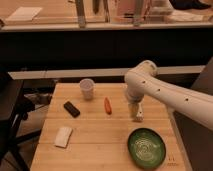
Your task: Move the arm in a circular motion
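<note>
The arm point(165, 95) is large and white, with smooth rounded segments and small dark dots. It comes in from the right and bends at a bulbous elbow point(141, 73) above the table's right side. Its pale narrow gripper point(136, 115) points down over the wooden table point(100, 142), right of an orange carrot point(107, 105) and behind a green bowl point(146, 147).
A white cup point(87, 88) stands at the table's back. A black block point(71, 109) and a pale sponge point(63, 136) lie on the left side. A dark chair point(10, 115) stands left of the table. A counter runs behind.
</note>
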Controlling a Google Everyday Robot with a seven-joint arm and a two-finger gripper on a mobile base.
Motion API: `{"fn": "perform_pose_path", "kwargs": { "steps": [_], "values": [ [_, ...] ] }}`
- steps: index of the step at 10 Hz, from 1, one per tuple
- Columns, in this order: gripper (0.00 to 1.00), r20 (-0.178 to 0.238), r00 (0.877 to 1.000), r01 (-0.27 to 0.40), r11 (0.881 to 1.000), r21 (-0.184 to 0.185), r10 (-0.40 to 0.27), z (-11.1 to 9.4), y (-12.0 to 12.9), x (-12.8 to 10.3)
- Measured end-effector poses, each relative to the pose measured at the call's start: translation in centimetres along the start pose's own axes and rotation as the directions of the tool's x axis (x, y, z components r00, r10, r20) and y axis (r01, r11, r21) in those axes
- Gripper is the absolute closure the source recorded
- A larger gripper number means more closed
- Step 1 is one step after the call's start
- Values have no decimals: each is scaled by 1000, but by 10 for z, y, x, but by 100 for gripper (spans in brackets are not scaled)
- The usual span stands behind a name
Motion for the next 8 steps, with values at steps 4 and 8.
{"fn": "perform_pose_path", "kwargs": {
  "steps": [4,8],
  "values": [
    [20,4,1000,-5,1000,2,5,-1,3,6],
    [20,8,1000,3,1000,4,-3,-3,5,3]
  ]
}}
